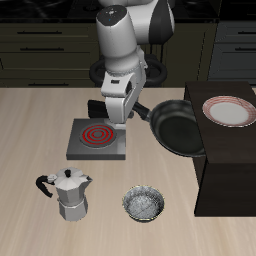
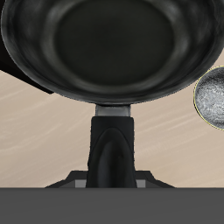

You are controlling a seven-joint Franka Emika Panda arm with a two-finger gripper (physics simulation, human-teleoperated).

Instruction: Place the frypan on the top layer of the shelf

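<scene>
Fingers of the gripper [image 2: 112, 179] are clamped on the handle [image 2: 112, 144] of the frypan [image 2: 112, 44], seemingly near its outer end; the wrist view shows the handle running straight out from the grip to the round black pan, though the fingertips themselves sit at the frame's edge and are hard to separate from the handle. Holding by the handle keeps the arm clear of the pan body and lets the pan be carried roughly level, bowl upward.

In the exterior view the frypan [image 1: 178, 125] hangs in the air, off the table [image 1: 30, 130], beside the gripper [image 1: 127, 112] and next to the near corner of the shelf [image 1: 228, 170]. Its far rim appears to overlap the shelf's top edge, but whether it is above the top surface or only in front of it cannot be told from this angle.

The top layer already carries a pink-rimmed plate [image 1: 229, 111] toward its back, so free room lies on the dark surface nearer the table's front edge. Judged from this, the pan should travel over the shelf edge with its underside clear of that edge and stop short of the plate.

Below and to the left of the pan stand the grey burner [image 1: 98, 140], the moka pot [image 1: 68, 193] and the small silvery bowl [image 1: 144, 204], all well apart from the carried pan.
</scene>
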